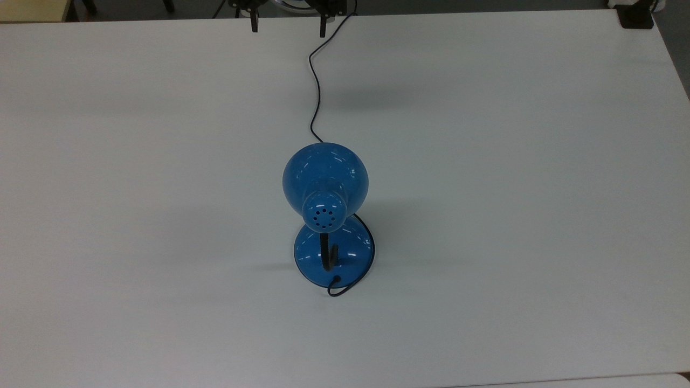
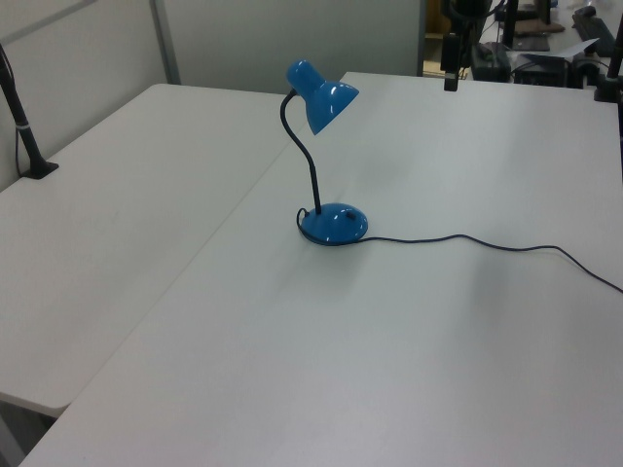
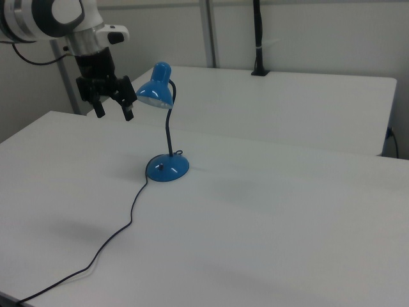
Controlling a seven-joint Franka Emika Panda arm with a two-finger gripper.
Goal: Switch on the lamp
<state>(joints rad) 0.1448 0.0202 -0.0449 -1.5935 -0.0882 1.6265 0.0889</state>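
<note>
The lamp (image 1: 325,180) stands near the middle of the white table (image 1: 512,215), glossy blue with vent holes on its cap, a black gooseneck and a round base (image 1: 334,253). Its shade (image 3: 156,89) casts no glow on the table. A small switch (image 3: 162,167) sits on the base. Its thin black cord (image 1: 315,86) runs across the table toward the top view's top edge. My gripper (image 1: 288,26) hangs open and holding nothing above that far edge, well apart from the lamp. In the right view the gripper (image 3: 114,114) hovers just left of the shade, in the left view (image 2: 451,83) well to the right of the lamp (image 2: 321,92).
A second white table (image 2: 117,224) adjoins along a seam. A black clamped post (image 2: 24,126) stands on it, seen in the right view as a post (image 3: 257,38) at the back. A black object (image 1: 636,16) sits at the top view's upper right corner.
</note>
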